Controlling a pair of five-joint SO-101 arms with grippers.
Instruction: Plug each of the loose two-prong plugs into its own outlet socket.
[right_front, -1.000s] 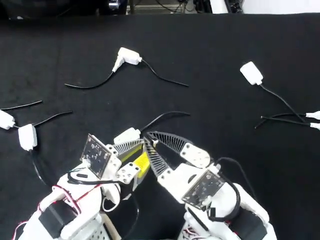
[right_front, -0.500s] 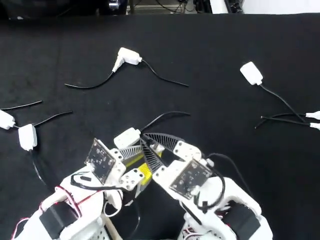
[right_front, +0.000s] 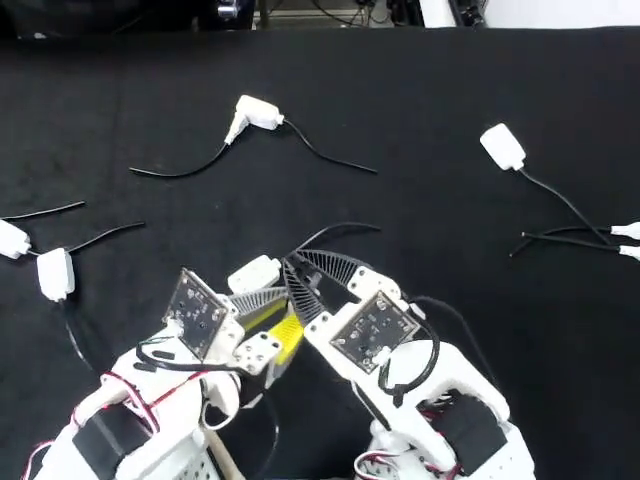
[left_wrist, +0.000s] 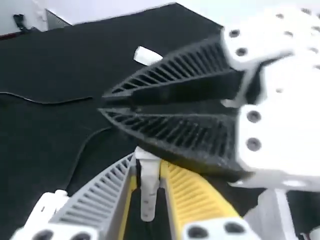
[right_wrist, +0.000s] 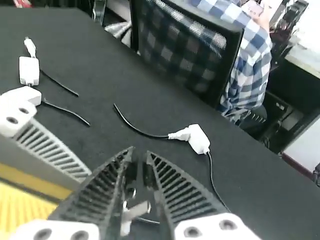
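L pincer (left_wrist: 147, 162) clamped on white plug (left_wrist: 146, 197), well above bench (right_front: 420, 90) by arm bases. R pincer (right_wrist: 140, 154) narrow, shut and empty, tips just beside L pincer. Corded white block (right_front: 253, 272) next to them. Far plug (right_front: 258, 113) and socket (right_front: 502, 146) lay well apart.
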